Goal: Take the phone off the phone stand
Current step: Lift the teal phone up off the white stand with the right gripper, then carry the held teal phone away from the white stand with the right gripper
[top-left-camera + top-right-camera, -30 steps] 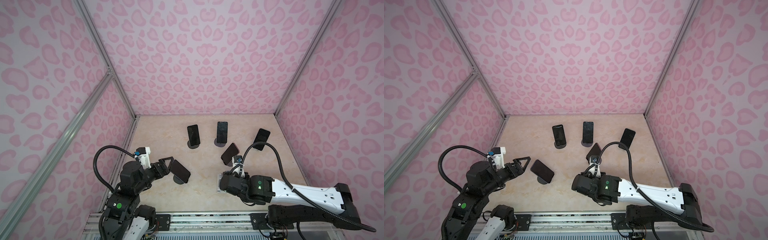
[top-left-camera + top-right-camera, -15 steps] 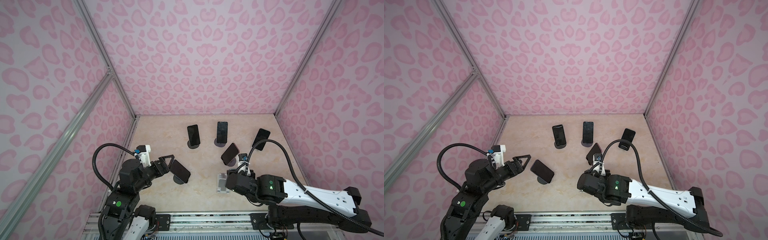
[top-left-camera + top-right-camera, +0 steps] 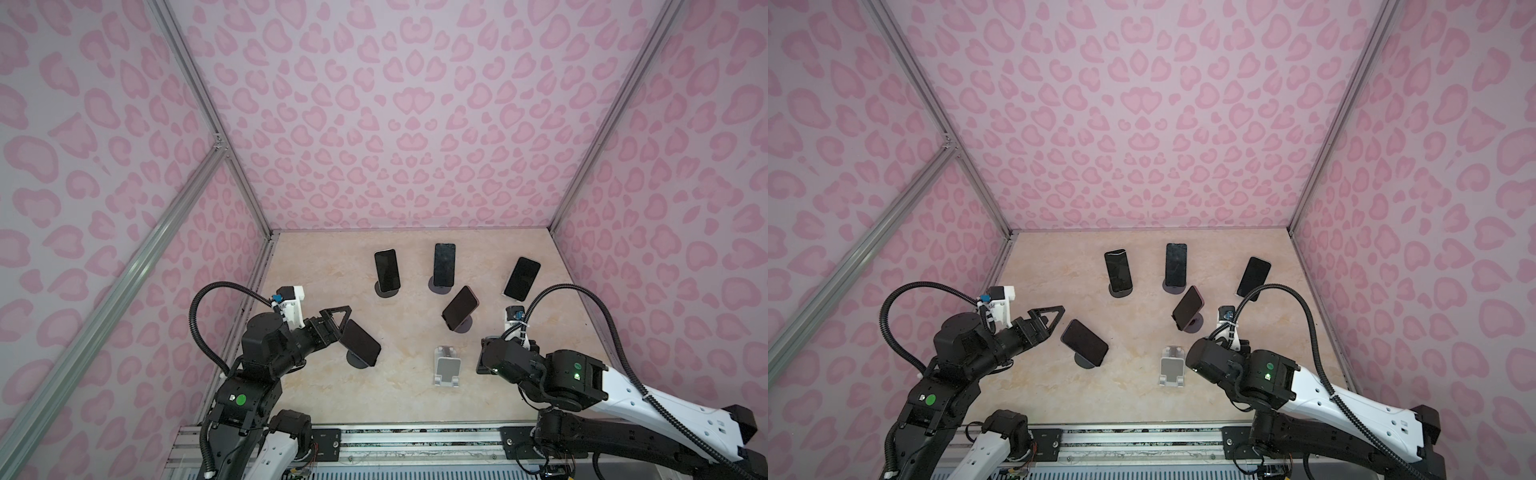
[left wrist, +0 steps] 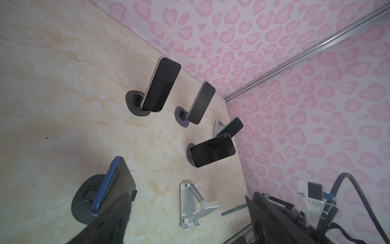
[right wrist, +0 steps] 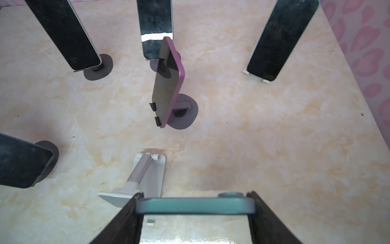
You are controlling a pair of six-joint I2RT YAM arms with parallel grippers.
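Pinched the teal phone (image 5: 195, 206) by its edges in the right gripper (image 5: 194, 200), off and just beside the empty white stand (image 3: 447, 365). Held the left gripper (image 3: 1057, 320) spread wide by the blue phone (image 3: 1084, 343); maybe touching it, hard to tell. Judged the lift done. Needed next a slow lowering onto the tabletop (image 3: 374, 399), then letting go.

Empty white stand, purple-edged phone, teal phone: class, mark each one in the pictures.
empty white stand (image 3: 448, 368), in a top view, on its sloped rest plate.
purple-edged phone (image 5: 165, 88), right wrist view, on its face.
teal phone (image 5: 194, 206), right wrist view, on its teal edge.
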